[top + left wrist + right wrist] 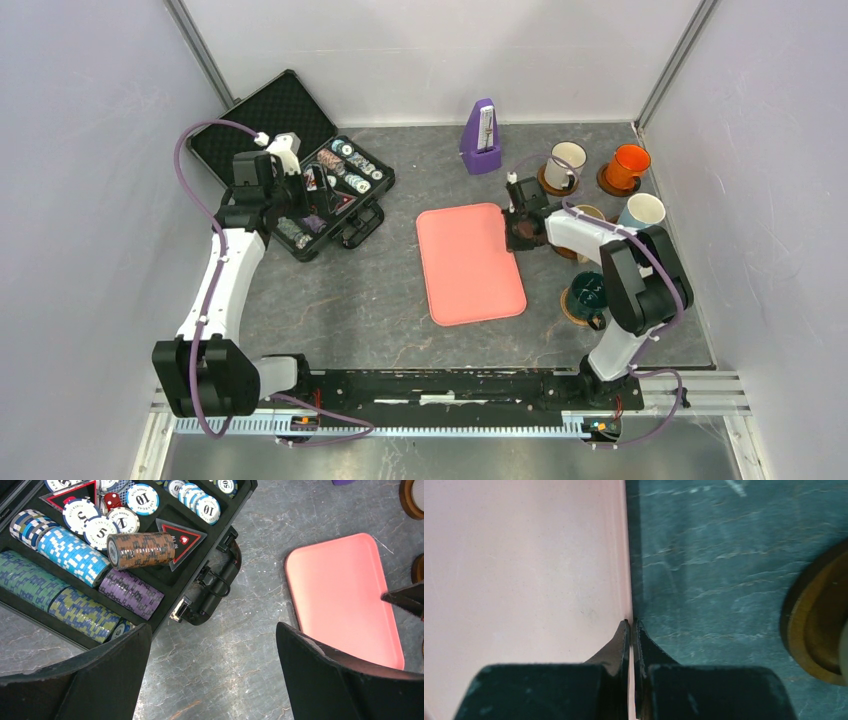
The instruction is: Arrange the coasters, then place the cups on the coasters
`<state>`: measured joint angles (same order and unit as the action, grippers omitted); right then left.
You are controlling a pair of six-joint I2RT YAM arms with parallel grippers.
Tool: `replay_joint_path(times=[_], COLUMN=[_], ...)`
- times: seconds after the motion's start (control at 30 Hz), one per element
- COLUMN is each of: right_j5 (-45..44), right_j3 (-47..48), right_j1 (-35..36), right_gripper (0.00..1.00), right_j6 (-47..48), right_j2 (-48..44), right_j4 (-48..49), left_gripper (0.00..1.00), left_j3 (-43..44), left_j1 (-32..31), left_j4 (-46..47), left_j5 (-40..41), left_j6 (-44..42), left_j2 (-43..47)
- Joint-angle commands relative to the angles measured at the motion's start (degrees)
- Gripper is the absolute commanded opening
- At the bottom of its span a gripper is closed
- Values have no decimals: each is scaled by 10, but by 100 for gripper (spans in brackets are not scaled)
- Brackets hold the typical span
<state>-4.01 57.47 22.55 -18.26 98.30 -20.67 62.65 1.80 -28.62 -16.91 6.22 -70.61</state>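
Observation:
My right gripper (517,232) (631,622) is down at the right rim of the pink tray (468,262) (524,570), shut on that rim, one finger over the tray and one over the table. On the right stand cups on brown coasters: white with a dark rim (566,160), orange (630,163) and dark teal (588,291). A light blue cup (643,210) and a tan-beige cup (587,214) stand behind my right arm, partly hidden. A coaster edge (819,625) shows at right in the right wrist view. My left gripper (300,195) (212,670) hangs open and empty.
An open black case of poker chips (325,190) (100,555) lies at the left under my left gripper. A purple metronome (482,137) stands at the back. White walls close in on both sides and the back.

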Motion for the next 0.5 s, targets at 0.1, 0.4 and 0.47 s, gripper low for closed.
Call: replay_joint_path(times=[0.1,0.4,0.47], right_j5=[-46,-48,-47], right_j3=[14,-13,-16], right_j1=[-23,-25,-26], right_gripper=[0,18,28], right_j6=[-68,-62,-63], right_j2=[4,-24,-32], right_j4=[-15,-13,-11], left_gripper=[100,100,100], left_j3=[19,22,22], left_j1=[2,2,2], left_j4=[8,11,11], left_j5=[-9,-15,-15], left_j6=[11,14,14], left_j2=[4,-7,-8])
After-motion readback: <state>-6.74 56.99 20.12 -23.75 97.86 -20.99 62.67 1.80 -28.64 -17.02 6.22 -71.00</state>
